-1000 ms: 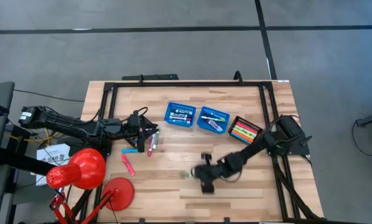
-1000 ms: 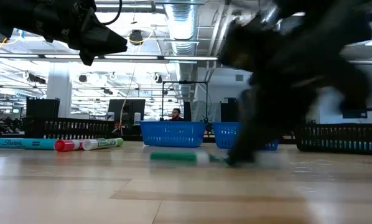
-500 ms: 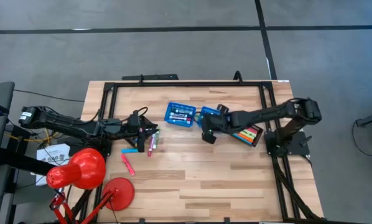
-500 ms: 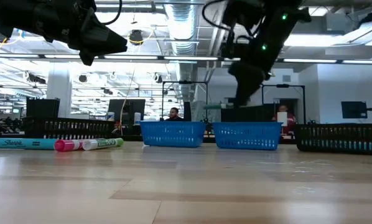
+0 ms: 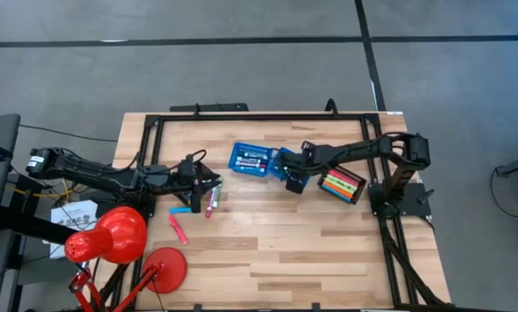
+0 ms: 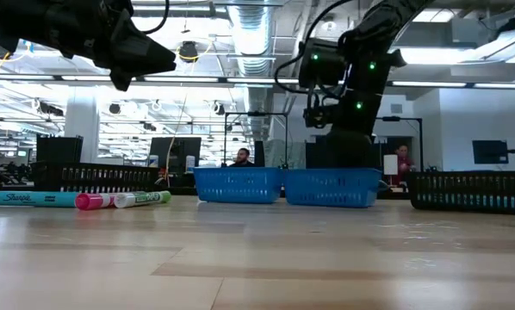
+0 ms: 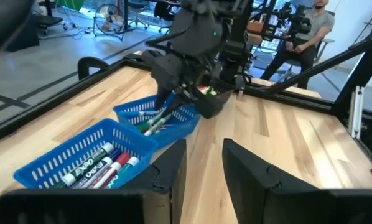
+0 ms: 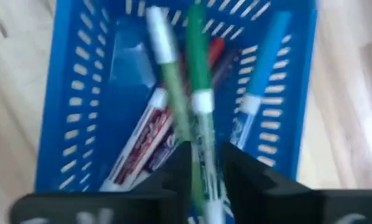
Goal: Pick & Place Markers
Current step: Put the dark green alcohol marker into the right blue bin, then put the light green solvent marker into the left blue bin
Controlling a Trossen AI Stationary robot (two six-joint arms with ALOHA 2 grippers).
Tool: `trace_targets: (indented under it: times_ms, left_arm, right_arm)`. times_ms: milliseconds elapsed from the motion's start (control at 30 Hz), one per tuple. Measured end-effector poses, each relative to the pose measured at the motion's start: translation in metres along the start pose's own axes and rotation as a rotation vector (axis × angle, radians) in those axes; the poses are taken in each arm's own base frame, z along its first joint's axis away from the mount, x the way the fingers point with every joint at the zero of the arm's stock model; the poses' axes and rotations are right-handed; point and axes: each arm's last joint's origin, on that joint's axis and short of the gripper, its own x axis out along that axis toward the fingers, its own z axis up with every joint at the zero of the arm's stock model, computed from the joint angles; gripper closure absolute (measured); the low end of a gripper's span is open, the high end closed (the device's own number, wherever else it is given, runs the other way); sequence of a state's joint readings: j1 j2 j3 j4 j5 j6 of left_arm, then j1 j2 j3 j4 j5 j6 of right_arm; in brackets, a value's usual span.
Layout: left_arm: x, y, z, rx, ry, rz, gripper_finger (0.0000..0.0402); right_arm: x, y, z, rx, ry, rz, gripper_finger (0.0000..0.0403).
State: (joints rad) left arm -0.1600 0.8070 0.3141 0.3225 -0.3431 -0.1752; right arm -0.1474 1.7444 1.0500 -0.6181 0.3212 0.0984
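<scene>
The right gripper (image 5: 295,179), carried up from the bare tabletop a second ago, now hangs over the right-hand blue basket (image 5: 287,161), fingers just parting around the green marker (image 8: 200,118), so the drop into it looks imminent.

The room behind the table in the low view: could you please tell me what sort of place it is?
Probably a large open lab or workshop: bare ceiling ducts and strip lights overhead, monitors on benches, and a person seated at a workstation.
</scene>
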Motion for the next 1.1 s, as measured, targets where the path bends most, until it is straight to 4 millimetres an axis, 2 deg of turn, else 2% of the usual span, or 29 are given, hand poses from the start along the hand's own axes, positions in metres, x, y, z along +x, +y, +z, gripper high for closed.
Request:
trace_targets:
  times_ms: [167, 300, 433, 633, 733, 867, 967, 1100]
  left_arm:
    - [0.0, -0.001, 0.0, -0.078, 0.001, -0.006, 0.0302]
    - [0.004, -0.008, 0.007, -0.09, 0.005, -0.017, 0.0302]
    - [0.02, -0.017, 0.02, -0.069, 0.08, 0.006, 0.0302]
    - [0.047, -0.025, 0.025, -0.093, 0.396, 0.169, 0.0302]
    - [0.057, -0.028, 0.02, -0.133, 0.462, 0.209, 0.0302]
    - [0.066, -0.029, -0.002, -0.196, 0.582, 0.252, 0.0302]
    - [0.07, -0.031, -0.019, -0.176, 0.678, 0.294, 0.0302]
    - [0.074, -0.032, -0.035, -0.159, 0.75, 0.33, 0.0302]
  right_arm:
    - [-0.016, -0.002, 0.003, 0.001, -0.033, 0.01, 0.0262]
    - [-0.043, -0.007, 0.006, 0.004, -0.028, 0.01, 0.0238]
    - [-0.081, -0.007, 0.008, 0.019, -0.06, 0.028, 0.024]
    - [-0.124, 0.001, -0.007, -0.062, -0.192, 0.071, 0.0268]
    - [-0.128, 0.013, -0.017, -0.123, -0.307, 0.107, 0.0285]
    - [-0.116, 0.029, -0.029, -0.197, -0.461, 0.138, 0.03]
    - [-0.11, 0.034, -0.032, -0.253, -0.486, 0.134, 0.0305]
    - [-0.111, 0.034, -0.031, -0.226, -0.5, 0.141, 0.0305]
